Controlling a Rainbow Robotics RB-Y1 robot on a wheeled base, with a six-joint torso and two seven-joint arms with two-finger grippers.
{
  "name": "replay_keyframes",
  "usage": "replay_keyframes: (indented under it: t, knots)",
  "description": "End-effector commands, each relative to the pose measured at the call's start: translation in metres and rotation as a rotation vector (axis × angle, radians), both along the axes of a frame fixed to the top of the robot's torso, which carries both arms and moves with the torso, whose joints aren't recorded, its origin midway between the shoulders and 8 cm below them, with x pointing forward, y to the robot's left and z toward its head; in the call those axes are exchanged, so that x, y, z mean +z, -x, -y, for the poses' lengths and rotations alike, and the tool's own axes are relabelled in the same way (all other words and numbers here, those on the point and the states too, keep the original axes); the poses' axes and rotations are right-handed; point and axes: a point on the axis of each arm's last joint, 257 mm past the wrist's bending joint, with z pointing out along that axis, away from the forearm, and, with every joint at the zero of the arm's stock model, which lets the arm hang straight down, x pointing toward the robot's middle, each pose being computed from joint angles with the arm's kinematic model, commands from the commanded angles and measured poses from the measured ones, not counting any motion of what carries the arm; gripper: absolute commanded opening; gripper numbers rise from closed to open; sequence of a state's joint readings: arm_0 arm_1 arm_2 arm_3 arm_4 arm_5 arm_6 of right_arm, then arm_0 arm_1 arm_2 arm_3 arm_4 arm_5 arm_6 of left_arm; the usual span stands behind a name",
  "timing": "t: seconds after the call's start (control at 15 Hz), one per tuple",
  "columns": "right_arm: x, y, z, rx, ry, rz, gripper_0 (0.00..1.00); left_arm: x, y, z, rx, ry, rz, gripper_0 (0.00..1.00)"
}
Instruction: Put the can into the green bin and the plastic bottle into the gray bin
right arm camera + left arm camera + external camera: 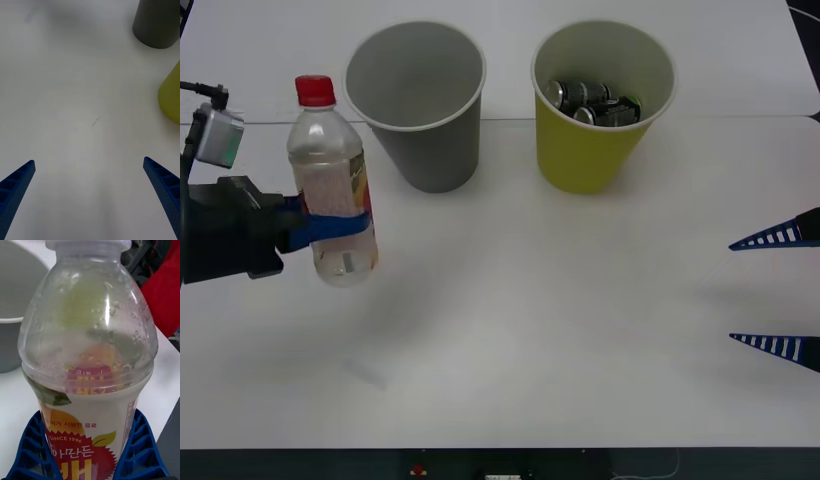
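The left claw (330, 228) pinches the plastic bottle (332, 180) upright above the counter (560, 320), beside the gray bin (418, 100). It should clear the rim, then release over the centre. The right claw (780, 290) waits spread. Cans lie in the yellow-green bin (595, 150).

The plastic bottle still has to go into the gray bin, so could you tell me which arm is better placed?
Left: its claw already grips the plastic bottle beside the gray bin.
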State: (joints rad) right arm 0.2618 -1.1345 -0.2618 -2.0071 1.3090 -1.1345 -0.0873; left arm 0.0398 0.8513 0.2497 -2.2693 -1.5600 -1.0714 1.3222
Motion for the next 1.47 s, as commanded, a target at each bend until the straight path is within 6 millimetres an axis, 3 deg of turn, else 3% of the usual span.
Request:
replay_keyframes:
  t: [0.07, 0.33, 0.6, 0.87, 1.2, 1.47]
  knots:
    - [0.0, 0.0, 0.0, 0.0, 0.0, 0.0, 1.0, 0.024, -0.018, 0.002, -0.017, -0.119, 0.088, 0.0]
    - [0.0, 0.0, 0.0, 0.0, 0.0, 0.0, 1.0, 0.061, -0.051, -0.002, -0.046, -0.214, 0.119, 0.0]
    - [0.0, 0.0, 0.0, 0.0, 0.0, 0.0, 1.0, 0.079, -0.093, 0.003, -0.028, -0.273, 0.142, 0.0]
    - [0.0, 0.0, 0.0, 0.0, 0.0, 0.0, 1.0, 0.09, -0.132, 0.012, -0.006, -0.314, 0.152, 0.0]
    - [0.0, 0.0, 0.0, 0.0, 0.0, 0.0, 1.0, 0.099, -0.183, 0.037, 0.012, -0.329, 0.138, 0.0]
    - [0.0, 0.0, 0.0, 0.0, 0.0, 0.0, 1.0, 0.096, -0.218, 0.05, 0.042, -0.351, 0.126, 0.0]
